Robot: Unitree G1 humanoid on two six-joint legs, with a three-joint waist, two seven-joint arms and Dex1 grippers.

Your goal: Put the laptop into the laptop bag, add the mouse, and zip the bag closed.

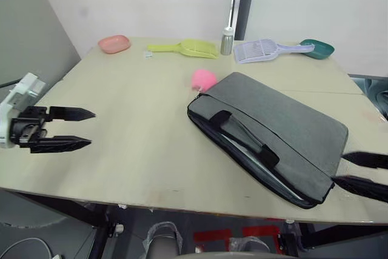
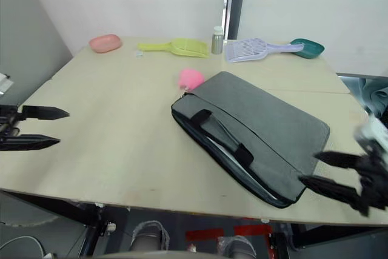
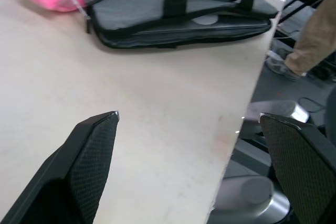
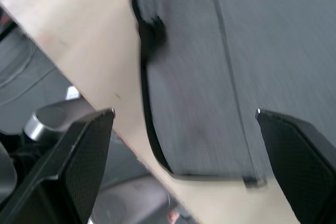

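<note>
Right gripper [image 2: 324, 173] is spread wide and empty, hovering just off the near right corner of the laptop bag [image 1: 285, 128], fingers pointing at it; wrist view has that corner framed between the fingers. Left gripper [image 1: 76, 128] is also spread and empty, over bare table [image 1: 133, 150] well to the left of the bag. Bag lies flat on the diagonal near the table's front right edge, mouth still unzipped along the near long side, handles [image 1: 242, 133] flopped over the opening. Laptop [image 3: 199, 24] looks already inside: a silver slab shows in the gap. Something pale and rounded sits in the mouth too [image 3: 206, 19], possibly the mouse, can't confirm. Pink plush toy [image 1: 204, 79] touches the bag's far left corner. Judgement: we're at zipping. Next move needs one gripper pinning the bag, the other finding the zip pull, apparently at the plush end [image 3: 85, 15], then a straight drag along the opening without snagging the handles
</note>
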